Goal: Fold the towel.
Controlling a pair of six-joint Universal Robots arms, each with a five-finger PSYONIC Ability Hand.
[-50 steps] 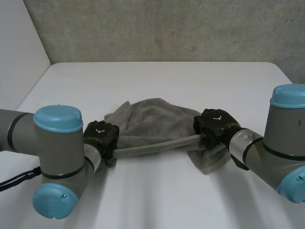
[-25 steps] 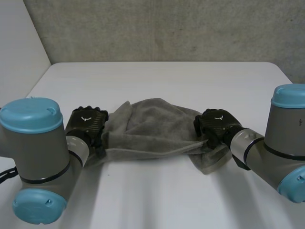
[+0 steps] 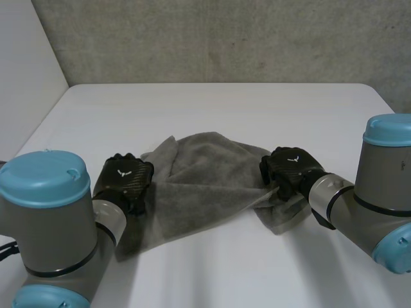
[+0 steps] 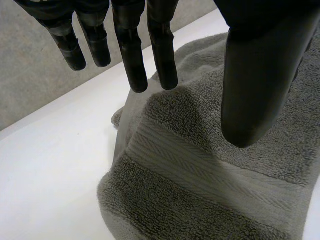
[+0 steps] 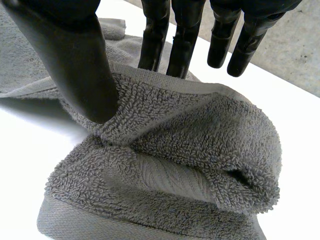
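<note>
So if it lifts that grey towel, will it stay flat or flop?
Probably floppy: the towel bunches and folds over itself where the right hand pinches it. Its looped pile looks grippy, so slipping seems unlikely. Pushed, it would probably wrinkle, not slide.

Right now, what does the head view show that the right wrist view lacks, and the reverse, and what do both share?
The head view gives the layout: the left hand at the left edge of the towel, the right hand at its right edge. The right wrist view gives the grip: thumb and fingers pinching a bunched fold. Both share the grey towel on the white table.
</note>
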